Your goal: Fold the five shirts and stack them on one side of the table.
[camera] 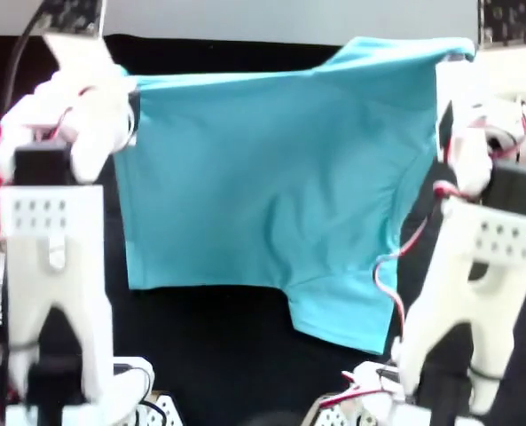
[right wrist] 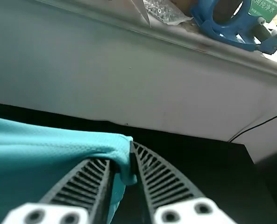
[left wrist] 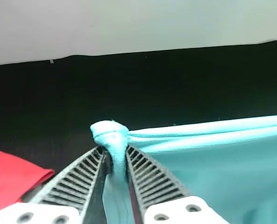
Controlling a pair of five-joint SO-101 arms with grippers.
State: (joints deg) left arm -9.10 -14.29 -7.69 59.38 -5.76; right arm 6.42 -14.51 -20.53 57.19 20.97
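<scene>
Shirt stretched between both arms

Closest to each wrist, your left gripper (left wrist: pixel 114 148) is clamped on one bunched corner of the teal shirt (camera: pixel 271 177), and your right gripper (right wrist: pixel 129 156) pinches the opposite corner. This probably keeps the top edge taut. The cloth hangs smooth above the black table (camera: pixel 209 346), one sleeve drooping. A red shirt (left wrist: pixel 12 179) lies beyond.

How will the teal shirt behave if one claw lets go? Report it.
Likely floppy: the teal shirt hangs sagging between the left claw and right claw. Probably light, since two small pinches hold it up. Released on one side, it would probably swing down and crumple.
</scene>
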